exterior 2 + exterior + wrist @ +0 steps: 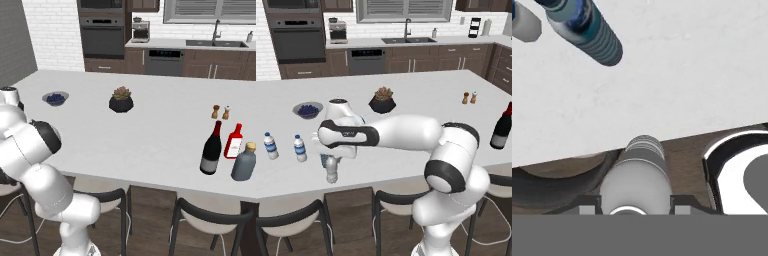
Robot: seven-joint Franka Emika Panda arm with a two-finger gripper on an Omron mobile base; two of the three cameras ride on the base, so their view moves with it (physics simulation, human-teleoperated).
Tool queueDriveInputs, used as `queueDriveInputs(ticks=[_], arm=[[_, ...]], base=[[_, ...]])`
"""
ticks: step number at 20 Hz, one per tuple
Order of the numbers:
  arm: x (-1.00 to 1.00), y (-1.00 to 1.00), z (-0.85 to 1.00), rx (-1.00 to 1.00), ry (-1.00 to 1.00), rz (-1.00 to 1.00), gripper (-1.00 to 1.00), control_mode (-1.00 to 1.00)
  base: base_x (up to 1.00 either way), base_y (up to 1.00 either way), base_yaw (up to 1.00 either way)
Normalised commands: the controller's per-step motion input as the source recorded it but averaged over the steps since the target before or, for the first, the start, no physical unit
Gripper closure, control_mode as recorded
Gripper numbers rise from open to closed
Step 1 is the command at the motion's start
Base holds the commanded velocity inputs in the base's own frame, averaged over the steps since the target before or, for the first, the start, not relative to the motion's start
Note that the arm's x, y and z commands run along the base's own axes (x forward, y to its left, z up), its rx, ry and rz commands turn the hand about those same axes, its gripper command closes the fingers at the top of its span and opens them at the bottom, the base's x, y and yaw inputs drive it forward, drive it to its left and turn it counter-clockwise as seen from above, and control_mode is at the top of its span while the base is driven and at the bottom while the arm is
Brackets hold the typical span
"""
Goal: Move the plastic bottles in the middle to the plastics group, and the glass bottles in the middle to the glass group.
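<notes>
The hand point(331, 159) is closed on the clear grey bottle point(331, 172), holding it at the near edge of the desk point(421, 107), just beside the two blue-labelled water bottles point(300, 148). A teal bottle point(594, 32) stands near them. The dark wine bottle point(211, 148) already stands by the red bottle point(233, 141), so seemingly only this placement remains.

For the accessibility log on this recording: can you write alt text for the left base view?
The white arm reaches left across a kitchen island, its gripper low over a greyish-white bottle near the front edge, with a teal bottle just behind it. Two blue-labelled water bottles stand to the left; a dark wine bottle stands far right.
</notes>
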Motion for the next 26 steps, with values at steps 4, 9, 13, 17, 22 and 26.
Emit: queueDriveInputs(ticks=[4, 9, 13, 17, 22, 26], arm=[[0.11, 0.63, 0.0, 0.0, 0.0, -0.03, 1.0, -1.0], [0.39, 0.3, 0.0, 0.0, 0.0, -0.04, 1.0, -1.0], [0.21, 0.2, -0.03, -0.02, 0.0, -0.08, 1.0, -1.0], [0.16, 0.16, -0.09, -0.01, 0.0, -0.08, 1.0, -1.0], [0.15, 0.11, -0.14, -0.04, 0.0, -0.08, 1.0, -1.0], [0.19, 0.05, -0.18, -0.03, 0.0, -0.08, 1.0, -1.0]], base=[[0.0, 0.0, 0.0], [0.0, 0.0, 0.0], [0.0, 0.0, 0.0], [0.0, 0.0, 0.0], [0.0, 0.0, 0.0], [0.0, 0.0, 0.0]])
